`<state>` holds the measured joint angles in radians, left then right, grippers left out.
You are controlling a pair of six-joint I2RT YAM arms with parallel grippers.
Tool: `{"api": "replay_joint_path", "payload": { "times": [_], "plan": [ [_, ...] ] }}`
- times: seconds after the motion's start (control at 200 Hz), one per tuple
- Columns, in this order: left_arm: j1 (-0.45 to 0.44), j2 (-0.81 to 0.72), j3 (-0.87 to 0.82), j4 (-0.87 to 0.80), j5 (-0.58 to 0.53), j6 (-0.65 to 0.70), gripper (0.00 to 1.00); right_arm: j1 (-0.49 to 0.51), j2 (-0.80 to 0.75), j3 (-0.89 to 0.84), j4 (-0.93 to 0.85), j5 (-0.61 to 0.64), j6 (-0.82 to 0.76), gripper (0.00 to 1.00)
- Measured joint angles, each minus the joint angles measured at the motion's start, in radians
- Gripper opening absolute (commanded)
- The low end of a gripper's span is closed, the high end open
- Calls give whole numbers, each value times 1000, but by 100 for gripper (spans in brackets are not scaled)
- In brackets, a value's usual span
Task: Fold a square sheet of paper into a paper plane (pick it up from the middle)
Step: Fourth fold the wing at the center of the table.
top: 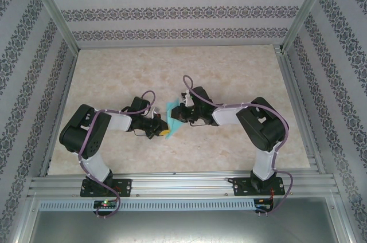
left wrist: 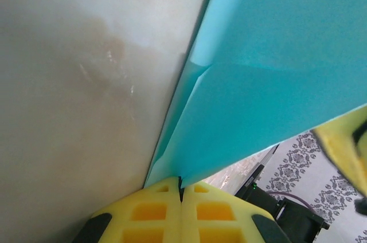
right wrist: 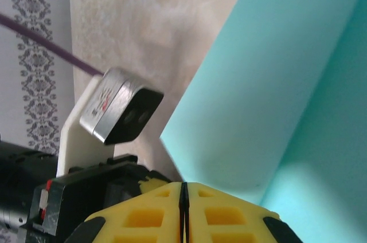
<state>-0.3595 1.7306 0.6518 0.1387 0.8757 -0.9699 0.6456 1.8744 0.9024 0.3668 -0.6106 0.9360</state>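
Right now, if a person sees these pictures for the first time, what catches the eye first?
The bright turquoise paper stands out, held up above the middle of the beige table. The right gripper is beside it and the left gripper pinches it, its yellow fingers shut on its edge.

Patterned wallpaper walls [top: 172, 11], beige marbled tabletop [top: 241, 71]

paper [left wrist: 275, 54] cut off at edges, shape unclear
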Motion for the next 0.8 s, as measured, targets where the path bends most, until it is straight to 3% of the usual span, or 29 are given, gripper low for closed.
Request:
{"api": "replay_joint_path", "payload": {
  "times": [0.799],
  "plan": [
    [2,0,2,-5,2,0,0,-11,111,49,4,-3,1,13]
  ]
}}
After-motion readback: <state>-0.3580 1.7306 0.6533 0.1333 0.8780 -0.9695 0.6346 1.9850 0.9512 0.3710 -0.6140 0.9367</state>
